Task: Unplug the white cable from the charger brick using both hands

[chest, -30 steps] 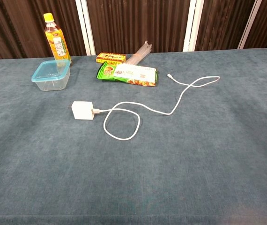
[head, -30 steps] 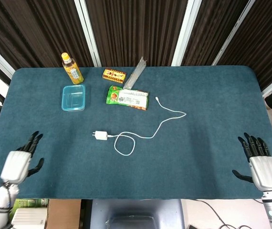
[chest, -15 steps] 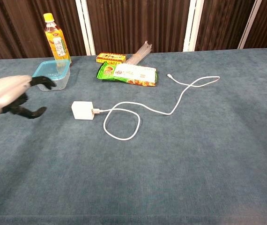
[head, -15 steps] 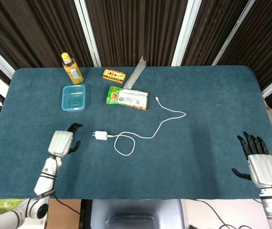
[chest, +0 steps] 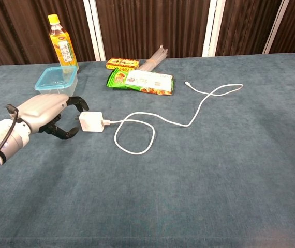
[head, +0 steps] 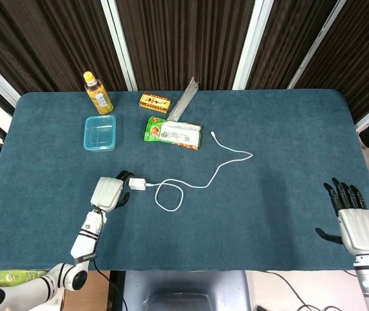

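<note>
Table (head: 281, 194) covered in matt teal cloth, fuzzy nap. Charger brick (chest: 91, 122) smooth white plastic. White cable (chest: 189, 121) glossy. Food container (head: 99, 132) translucent blue plastic. Snack packet (head: 173, 132) shiny foil.

No readable text: print on bottle (chest: 61, 45), green packet (chest: 141, 81) and small box (chest: 122, 63), beyond left hand (chest: 46, 111), too small.

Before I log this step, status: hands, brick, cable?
Left hand open, fingers spread beside charger brick, no grip yet. Right hand open at table's near right edge. White cable plugged in, looped. Nothing in the way.
</note>
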